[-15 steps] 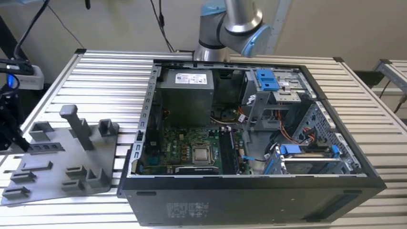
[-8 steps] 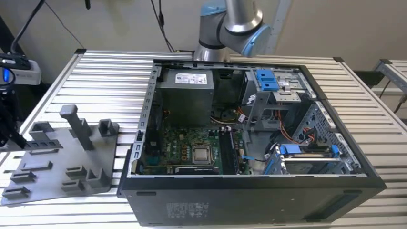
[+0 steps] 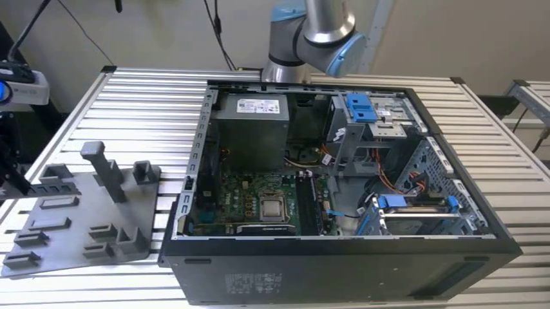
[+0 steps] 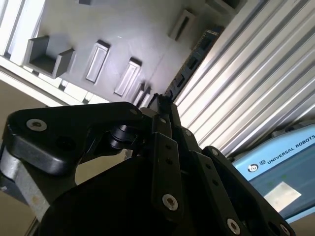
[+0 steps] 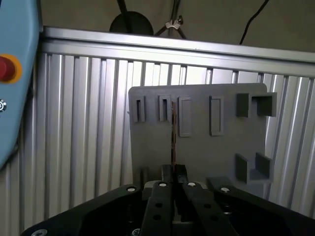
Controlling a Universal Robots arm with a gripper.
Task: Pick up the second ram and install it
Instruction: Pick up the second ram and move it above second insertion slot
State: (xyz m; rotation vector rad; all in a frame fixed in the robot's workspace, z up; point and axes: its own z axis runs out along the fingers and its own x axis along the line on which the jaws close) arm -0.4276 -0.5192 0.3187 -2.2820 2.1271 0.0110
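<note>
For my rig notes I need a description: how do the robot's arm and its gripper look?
The arm is a silver-grey tube with rounded joints and light blue caps. The gripper is black, built of flat linked bars with silver screws, and it ends in two slim fingers.

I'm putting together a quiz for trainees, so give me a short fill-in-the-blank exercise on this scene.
The gripper is ___ on the second ram.
Beyond it in the first wrist view lies the ___ tray.
The tray sits to the exterior view's ___ of the computer case.
Missing: shut; grey; left.
</note>
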